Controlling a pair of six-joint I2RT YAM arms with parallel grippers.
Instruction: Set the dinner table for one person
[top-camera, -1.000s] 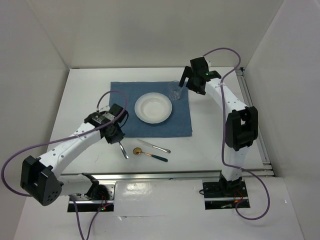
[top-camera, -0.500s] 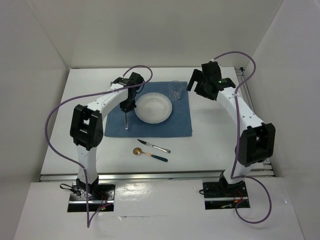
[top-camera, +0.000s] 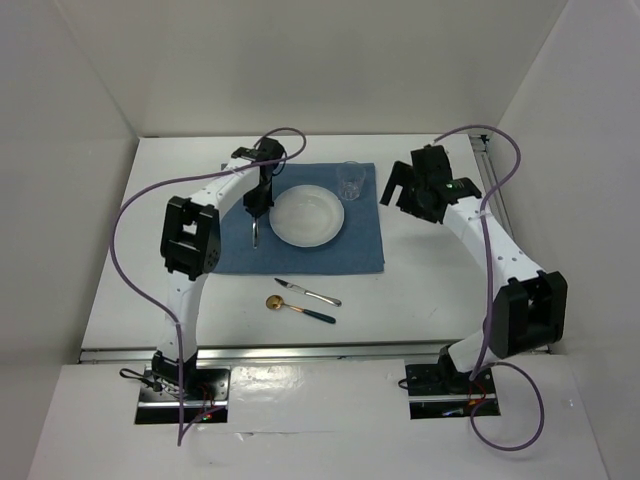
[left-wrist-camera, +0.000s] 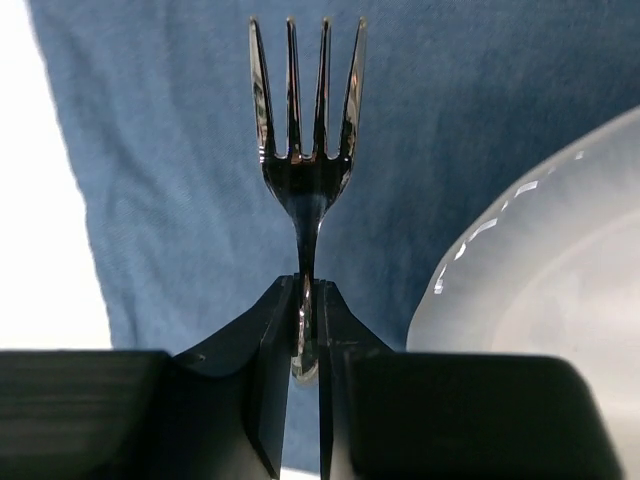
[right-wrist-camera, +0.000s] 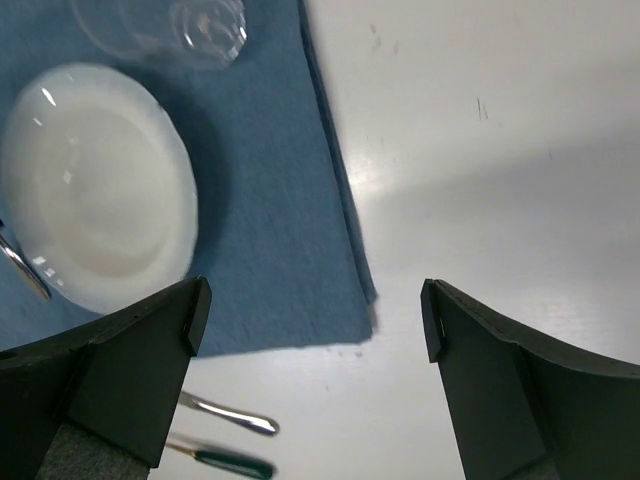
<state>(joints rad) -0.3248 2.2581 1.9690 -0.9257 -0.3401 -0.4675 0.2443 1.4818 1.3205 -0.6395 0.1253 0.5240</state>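
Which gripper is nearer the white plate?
Left. The left gripper, holding a fork, hangs just left of the white plate; the right gripper is by the right edge of the placemat.

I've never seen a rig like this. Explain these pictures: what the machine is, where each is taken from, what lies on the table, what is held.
These are two white robot arms, left and right, bolted at the near edge of a white tabletop. One picture looks down from above; the other two come from cameras on each wrist. On the table lies a blue cloth placemat with a round white plate and a clear drinking glass. In front of it lie a silver knife and a gold-bowled, green-handled spoon. The left gripper pinches a silver metal fork over the mat, beside the plate; the right gripper is open, empty.
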